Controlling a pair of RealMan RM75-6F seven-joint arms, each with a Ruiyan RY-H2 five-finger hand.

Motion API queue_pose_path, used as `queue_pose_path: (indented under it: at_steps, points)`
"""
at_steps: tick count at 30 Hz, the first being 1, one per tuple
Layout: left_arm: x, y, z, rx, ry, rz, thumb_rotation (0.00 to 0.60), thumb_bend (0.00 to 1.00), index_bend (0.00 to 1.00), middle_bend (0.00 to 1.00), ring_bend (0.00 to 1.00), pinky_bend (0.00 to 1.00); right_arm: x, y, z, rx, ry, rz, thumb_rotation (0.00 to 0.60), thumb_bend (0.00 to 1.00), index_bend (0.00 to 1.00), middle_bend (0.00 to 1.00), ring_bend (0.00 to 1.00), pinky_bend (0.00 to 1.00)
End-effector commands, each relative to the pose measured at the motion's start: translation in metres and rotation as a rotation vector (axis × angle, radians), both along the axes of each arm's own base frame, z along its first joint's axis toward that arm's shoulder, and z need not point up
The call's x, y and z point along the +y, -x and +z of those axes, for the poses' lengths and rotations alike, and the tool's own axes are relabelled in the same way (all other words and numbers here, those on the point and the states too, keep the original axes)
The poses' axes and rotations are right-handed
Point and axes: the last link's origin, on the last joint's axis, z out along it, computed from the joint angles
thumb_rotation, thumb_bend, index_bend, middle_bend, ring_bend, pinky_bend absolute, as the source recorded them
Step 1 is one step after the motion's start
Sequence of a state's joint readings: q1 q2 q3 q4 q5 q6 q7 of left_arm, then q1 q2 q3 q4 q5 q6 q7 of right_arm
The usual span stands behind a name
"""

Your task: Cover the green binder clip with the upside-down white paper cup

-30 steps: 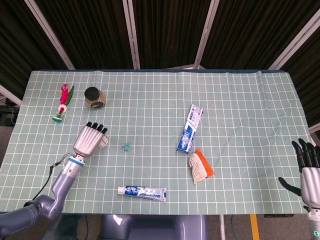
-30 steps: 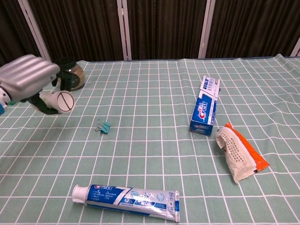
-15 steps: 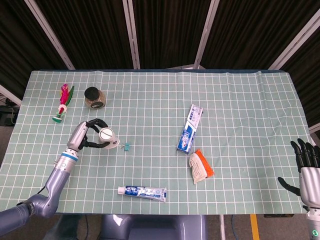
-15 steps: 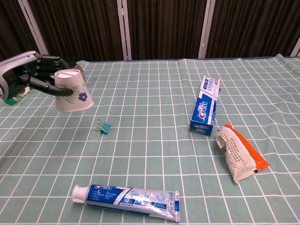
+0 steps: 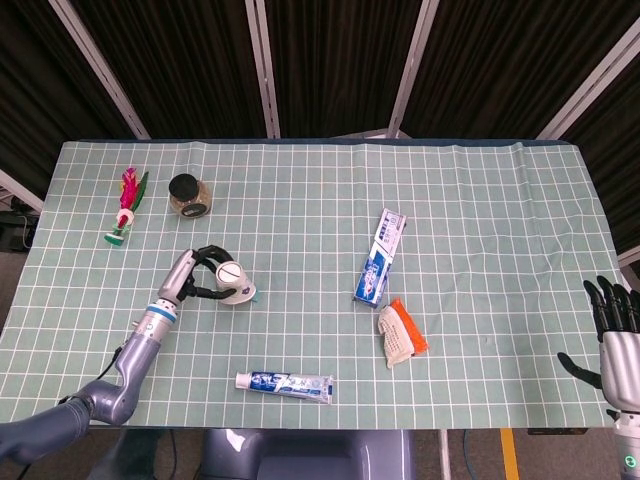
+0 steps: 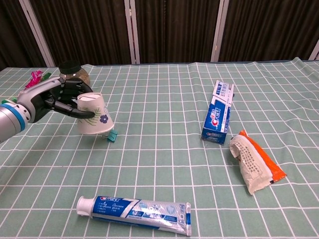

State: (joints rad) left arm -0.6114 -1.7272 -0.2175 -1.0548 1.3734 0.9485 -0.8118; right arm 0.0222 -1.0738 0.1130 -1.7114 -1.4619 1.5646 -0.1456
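Observation:
My left hand grips a white paper cup with a small blue flower print, held upside down and tilted, its rim low over the table. The green binder clip peeks out from under the cup's right edge, mostly hidden by it. Whether the cup's rim touches the cloth I cannot tell. My right hand hangs at the lower right edge of the head view, fingers spread, holding nothing; the chest view does not show it.
A blue-and-white toothpaste tube lies near the front edge. A toothpaste box and an orange-white packet sit right of centre. A dark-lidded jar and a pink-green feathered toy are at the back left.
My left hand has carried the cup rightward, turning it from sideways to mouth-down, until it hides most of the green clip. The right hand has stayed put.

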Motion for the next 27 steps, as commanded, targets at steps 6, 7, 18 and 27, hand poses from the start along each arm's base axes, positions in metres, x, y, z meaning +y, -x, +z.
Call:
queue_pose_path:
  at_steps: [6,7,18,27]
  points:
    - [0.002,-0.004,-0.016,0.034,0.013,-0.024,0.6,0.0,0.41,0.33,0.31,0.37,-0.001,0.002,0.0,0.0,0.003,-0.009,0.6,0.0,0.0,0.0,0.0,0.0]
    - [0.001,-0.004,-0.017,0.042,0.016,-0.031,0.6,0.0,0.35,0.28,0.26,0.32,-0.002,0.002,0.001,0.0,0.004,-0.009,0.6,0.0,0.0,0.0,0.0,0.0]
    - [-0.009,-0.003,-0.005,0.055,-0.001,-0.114,0.6,0.0,0.0,0.0,0.0,0.0,-0.001,0.0,-0.001,-0.003,-0.005,-0.001,0.6,0.0,0.0,0.0,0.0,0.0]
    - [-0.028,-0.001,0.078,0.157,-0.25,-0.283,0.6,0.0,0.0,0.0,0.0,0.0,0.003,-0.005,0.002,-0.023,-0.002,0.027,0.6,0.0,0.0,0.0,0.0,0.0]
